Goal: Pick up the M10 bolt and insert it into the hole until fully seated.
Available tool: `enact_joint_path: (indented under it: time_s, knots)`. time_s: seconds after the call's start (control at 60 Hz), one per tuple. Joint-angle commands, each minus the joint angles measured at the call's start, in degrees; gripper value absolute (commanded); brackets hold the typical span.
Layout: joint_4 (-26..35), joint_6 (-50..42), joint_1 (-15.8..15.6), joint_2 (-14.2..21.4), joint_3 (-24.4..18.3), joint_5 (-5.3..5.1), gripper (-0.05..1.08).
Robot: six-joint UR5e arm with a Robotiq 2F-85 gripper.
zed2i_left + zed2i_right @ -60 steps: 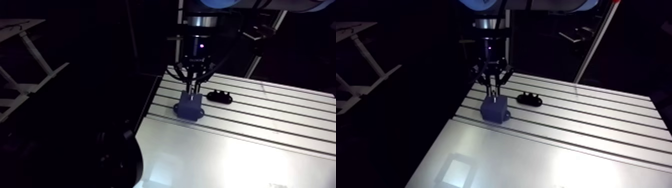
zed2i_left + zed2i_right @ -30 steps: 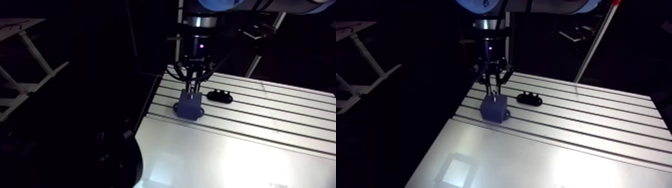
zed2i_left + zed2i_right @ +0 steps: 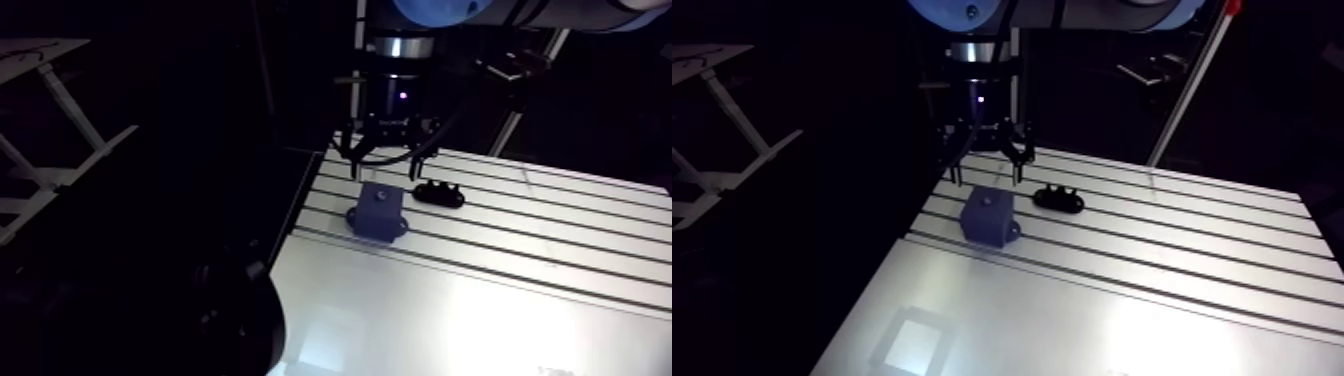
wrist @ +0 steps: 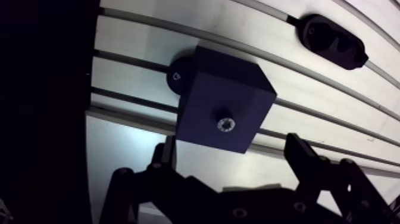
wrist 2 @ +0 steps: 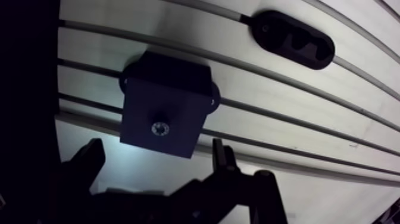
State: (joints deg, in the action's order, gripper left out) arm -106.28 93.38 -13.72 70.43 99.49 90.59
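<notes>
A dark blue block [image 4: 226,98] stands on the slotted table [image 3: 520,270] near its left edge. The M10 bolt [image 4: 225,124] sits in the hole in the block's top face, and only its round head shows. My gripper [image 4: 232,146] hangs a little above the block, open, with one finger [image 4: 168,149] on each side and nothing between them. In the arm view the gripper [image 3: 384,166] is straight over the block [image 3: 378,208], clear of it.
A black oblong holder [image 4: 331,40] with round pockets lies on the table just beyond the block, also seen in the arm view [image 3: 438,192]. The table's left edge runs close beside the block. Bare slotted surface stretches to the right.
The fingers, shut over the block's top earlier, have spread apart and let go of the bolt. The gripper has stayed at about the same height. The bolt stays in the block.
</notes>
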Motion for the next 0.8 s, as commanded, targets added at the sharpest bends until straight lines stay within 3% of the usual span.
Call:
enact_joint_path:
  time_s: [0.017,0.233,0.517,0.633,0.717,0.8]
  knots:
    - [0.06,0.01,0.09,0.09,-0.21,0.14,0.00]
    - [0.75,0.09,0.09,1.42,-0.81,-0.17,0.00]
    - [10.32,0.09,0.60,4.71,-8.35,-0.29,0.00]
    - [11.34,0.09,0.95,5.07,-9.63,-0.21,0.00]
    - [13.94,0.09,3.21,6.36,-11.85,-0.21,0.00]
    - [17.78,0.09,5.33,7.15,-14.33,0.53,0.00]
